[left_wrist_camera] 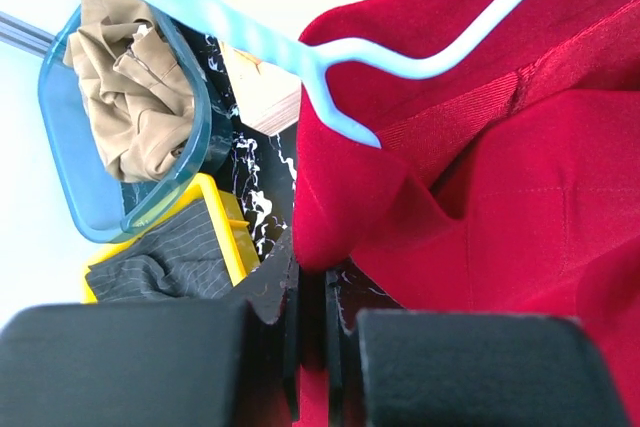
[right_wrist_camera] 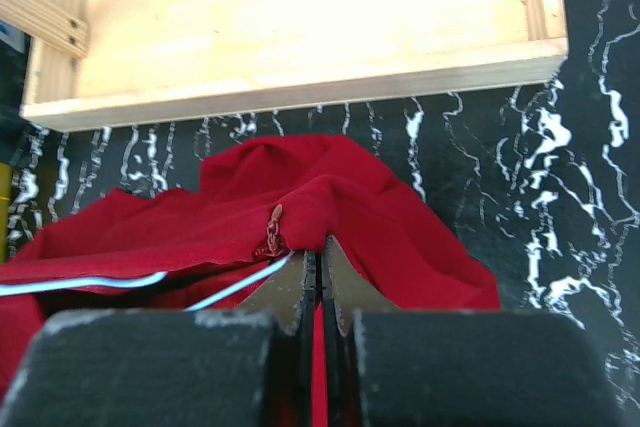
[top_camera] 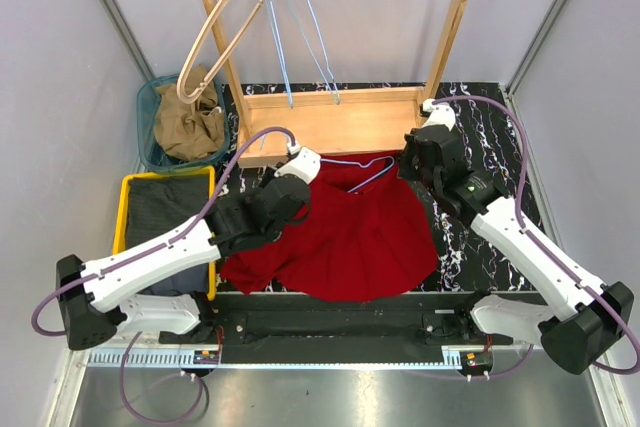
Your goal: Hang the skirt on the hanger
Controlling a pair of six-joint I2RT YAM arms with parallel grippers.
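Skirt (top_camera: 350,237), a spread of deep red woven cloth, lies flat on the black white-veined tabletop (top_camera: 490,137) between my two arms, fanning wide toward me and narrowing toward the rack. At its left edge my left pincer (left_wrist_camera: 312,292) is clamped on a fold of the cloth, with red showing between the fingers. A stitched seam and a ribbed band run across the waist there. Over that waist rests the light blue plastic hanger (left_wrist_camera: 330,52), its notched arm lying on top of the cloth. Further right, a thin stretch of it shows beneath a lifted fold. At the right end of the waist sits a small zipper pull (right_wrist_camera: 271,237). Just beside it my right pincer (right_wrist_camera: 320,272) is pressed fully closed, pinching the skirt's edge.

Off to the far left stands a translucent teal plastic basket (top_camera: 143,122) holding a crumpled tan garment (top_camera: 185,127). In front of it a yellow tray (top_camera: 122,217) holds dark striped cloth (top_camera: 165,212). On the rack's rod hang a pale wooden hanger (top_camera: 200,47), tilted, and blue wire hangers (top_camera: 277,42). The rack's light wooden base (top_camera: 330,122) sits right behind the skirt's waist, close to both pincers.
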